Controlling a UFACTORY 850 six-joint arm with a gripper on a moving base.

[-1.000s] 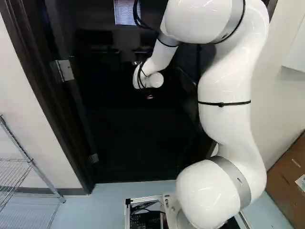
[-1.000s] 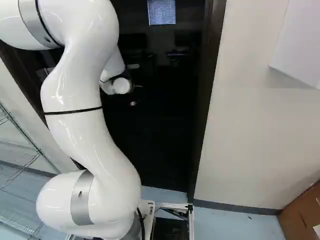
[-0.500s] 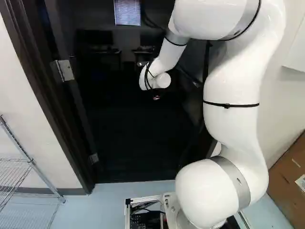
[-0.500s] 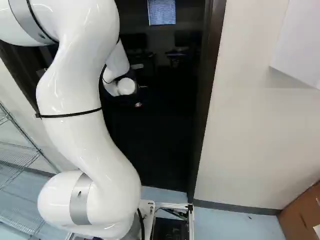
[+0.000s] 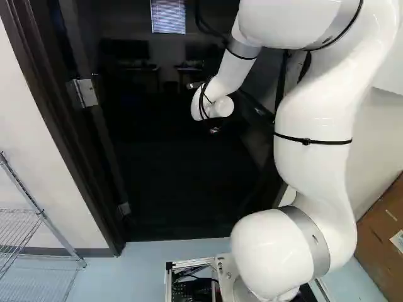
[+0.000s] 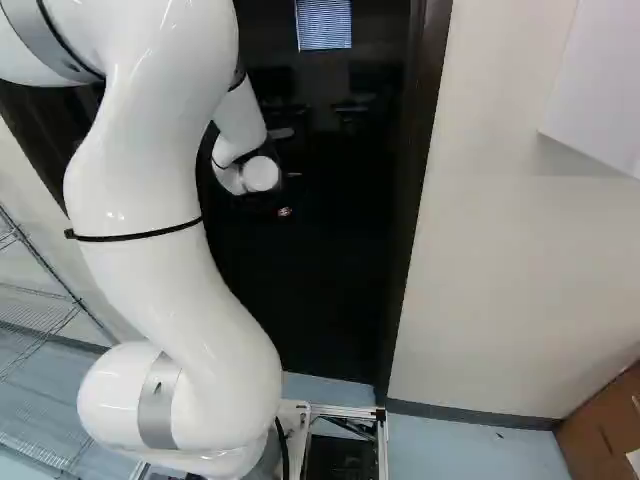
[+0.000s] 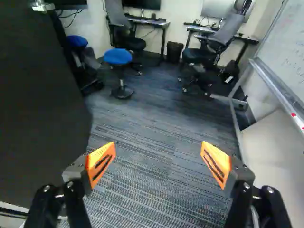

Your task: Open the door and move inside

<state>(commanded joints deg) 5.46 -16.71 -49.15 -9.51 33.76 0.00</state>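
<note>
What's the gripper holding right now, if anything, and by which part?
Nothing. The gripper is open, its orange pads wide apart with only carpet visible between them.

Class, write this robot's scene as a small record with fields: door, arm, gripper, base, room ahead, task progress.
door: flat dark door with silver handle, standing open
arm: white, jointed arm, reaching through the dark-framed doorway
gripper: black, two orange-padded fingers, open, holding nothing
base: metal-framed base on pale blue floor, outside
room ahead: grey striped carpet, round blue-seated stool
task progress: door open, base not yet inside
</note>
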